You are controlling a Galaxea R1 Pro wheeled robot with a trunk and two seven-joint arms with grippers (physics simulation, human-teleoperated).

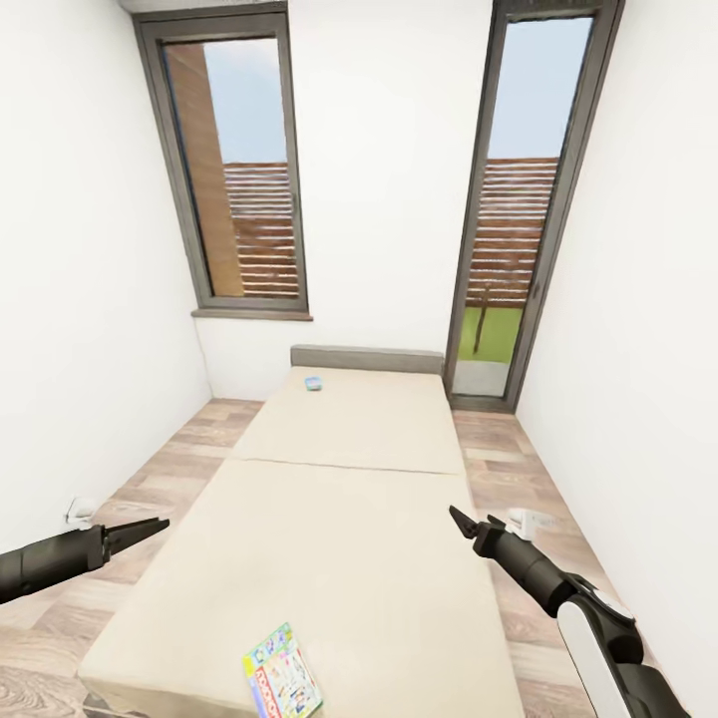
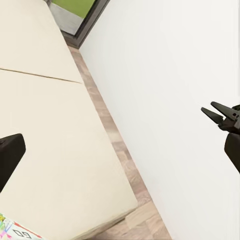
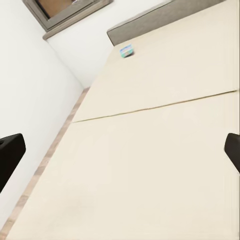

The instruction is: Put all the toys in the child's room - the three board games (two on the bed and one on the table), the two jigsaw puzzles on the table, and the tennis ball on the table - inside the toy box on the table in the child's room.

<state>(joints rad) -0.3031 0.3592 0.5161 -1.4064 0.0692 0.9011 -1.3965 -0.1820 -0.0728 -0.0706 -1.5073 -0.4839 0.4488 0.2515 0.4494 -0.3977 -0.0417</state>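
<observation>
Bed (image 1: 339, 519): large cream-beige mattress, plain, one seam across the middle, grey headboard at the far end below the wall between two tall windows.

Near board game (image 1: 282, 673): thin flat box, busy cover in yellow, green and red with white panels, lying flat at the bed's near edge, slightly askew. A corner of it shows in the left wrist view (image 2: 12, 229).

Far board game (image 1: 314, 383): small bluish patch lying close to the headboard (too distant to read the cover; probably the blue one). Also in the right wrist view (image 3: 126, 51), near the headboard.

Left end effector (image 1: 140, 532): arm enters low over the floor beside the bed, roughly level, tips pointing toward the bed; fingers wide open, empty.

Right end effector (image 1: 461, 520): forearm rises from the lower corner, angled up and inward over the bed's right edge; tips parted in an open V, empty. Seen from the left wrist camera against the white wall (image 2: 216, 112).

Both well apart from either game.
</observation>
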